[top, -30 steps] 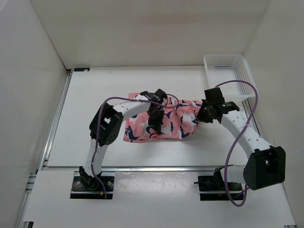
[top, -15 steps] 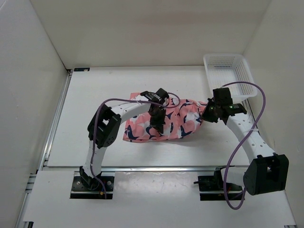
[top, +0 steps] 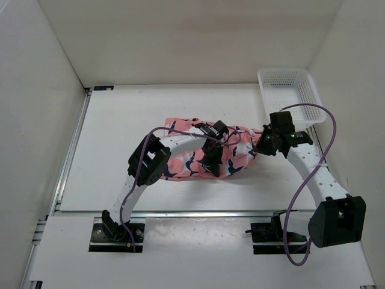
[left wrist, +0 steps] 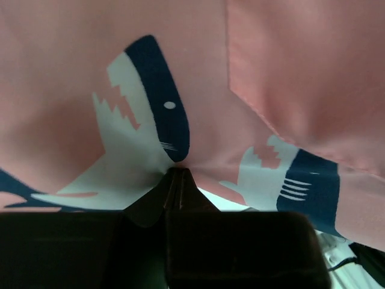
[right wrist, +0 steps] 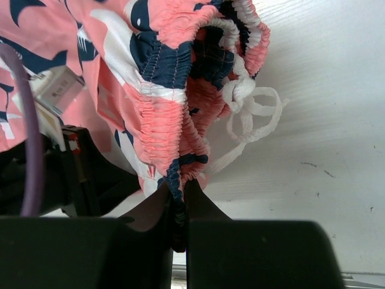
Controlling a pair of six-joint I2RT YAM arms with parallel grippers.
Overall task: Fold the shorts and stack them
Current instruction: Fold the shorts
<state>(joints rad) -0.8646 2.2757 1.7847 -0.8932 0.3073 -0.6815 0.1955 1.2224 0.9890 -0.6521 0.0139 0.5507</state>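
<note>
Both arms bent inward, left fingers (left wrist: 150, 203) clamped on shorts (top: 238, 158) — right fingers (right wrist: 200, 208) too

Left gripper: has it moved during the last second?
Yes. The left gripper has shifted right, toward the basket side of the table, with the shorts pinched in its jaws.

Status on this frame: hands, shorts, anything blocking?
Left hand shut on shorts, mid-fabric. Right hand shut on waistband. Shorts bunched, not folded. Nothing blocking; basket apart, far right.
</note>
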